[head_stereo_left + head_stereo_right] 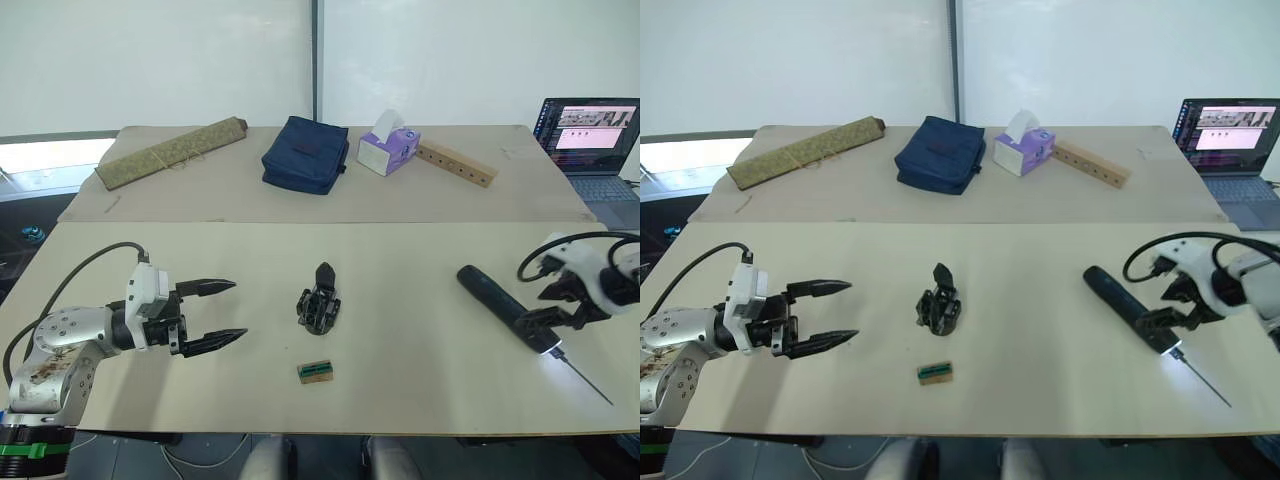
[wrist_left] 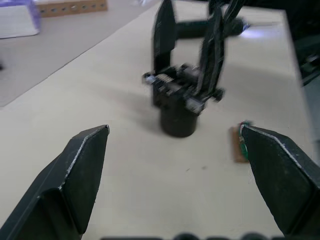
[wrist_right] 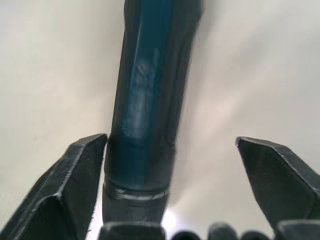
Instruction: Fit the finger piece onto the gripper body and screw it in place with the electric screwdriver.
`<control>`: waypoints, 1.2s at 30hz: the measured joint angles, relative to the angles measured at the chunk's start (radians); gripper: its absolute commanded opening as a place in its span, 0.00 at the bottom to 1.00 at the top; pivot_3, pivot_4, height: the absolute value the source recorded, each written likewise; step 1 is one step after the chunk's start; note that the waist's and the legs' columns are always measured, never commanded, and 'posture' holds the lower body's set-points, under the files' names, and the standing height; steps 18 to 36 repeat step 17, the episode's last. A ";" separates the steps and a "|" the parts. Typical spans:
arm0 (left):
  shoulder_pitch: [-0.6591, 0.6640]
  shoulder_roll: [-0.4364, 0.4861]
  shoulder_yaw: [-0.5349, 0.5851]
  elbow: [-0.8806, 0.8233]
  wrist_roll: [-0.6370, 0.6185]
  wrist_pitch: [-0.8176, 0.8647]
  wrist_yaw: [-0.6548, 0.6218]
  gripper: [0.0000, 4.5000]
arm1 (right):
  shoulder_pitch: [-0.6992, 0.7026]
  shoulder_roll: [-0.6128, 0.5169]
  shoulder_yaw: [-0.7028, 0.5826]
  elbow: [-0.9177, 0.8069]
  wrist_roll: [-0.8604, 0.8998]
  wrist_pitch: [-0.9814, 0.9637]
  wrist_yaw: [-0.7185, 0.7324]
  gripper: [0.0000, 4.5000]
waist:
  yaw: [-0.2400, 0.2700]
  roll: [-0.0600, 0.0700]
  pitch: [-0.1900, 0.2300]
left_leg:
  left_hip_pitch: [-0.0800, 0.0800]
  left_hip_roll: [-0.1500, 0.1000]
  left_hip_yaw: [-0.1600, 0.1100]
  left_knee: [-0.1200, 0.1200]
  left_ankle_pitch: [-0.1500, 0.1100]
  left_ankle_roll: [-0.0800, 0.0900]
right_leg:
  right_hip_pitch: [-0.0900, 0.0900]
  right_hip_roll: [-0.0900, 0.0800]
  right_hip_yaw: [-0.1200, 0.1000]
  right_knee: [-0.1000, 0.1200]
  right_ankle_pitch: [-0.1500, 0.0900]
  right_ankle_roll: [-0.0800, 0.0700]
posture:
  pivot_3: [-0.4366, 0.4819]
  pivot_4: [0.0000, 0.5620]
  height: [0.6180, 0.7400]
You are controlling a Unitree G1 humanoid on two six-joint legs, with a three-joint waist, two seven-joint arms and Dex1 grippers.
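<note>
Green-brown block (image 1: 316, 371) nearest, gripper body (image 1: 319, 299) behind; both grippers' jaws spread, right (image 1: 548, 318) straddling electric screwdriver (image 1: 503, 306).

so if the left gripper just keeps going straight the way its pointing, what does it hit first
Most likely the gripper body. The left gripper is open and points across the table toward it, and the left wrist view shows it nearly centred between the fingers. The small green-and-brown block lies off to one side, probably just outside that line.
</note>
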 measured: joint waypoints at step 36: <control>0.120 -0.001 0.034 0.195 0.211 -0.351 0.065 1.00 | 0.524 0.528 -0.497 -0.567 0.295 -0.689 0.015 0.99 | 0.010 -0.008 0.001 | 0.003 0.004 -0.001 0.002 0.000 0.000 | 0.002 0.006 0.010 0.002 0.004 0.001 | 0.48 0.27 1.00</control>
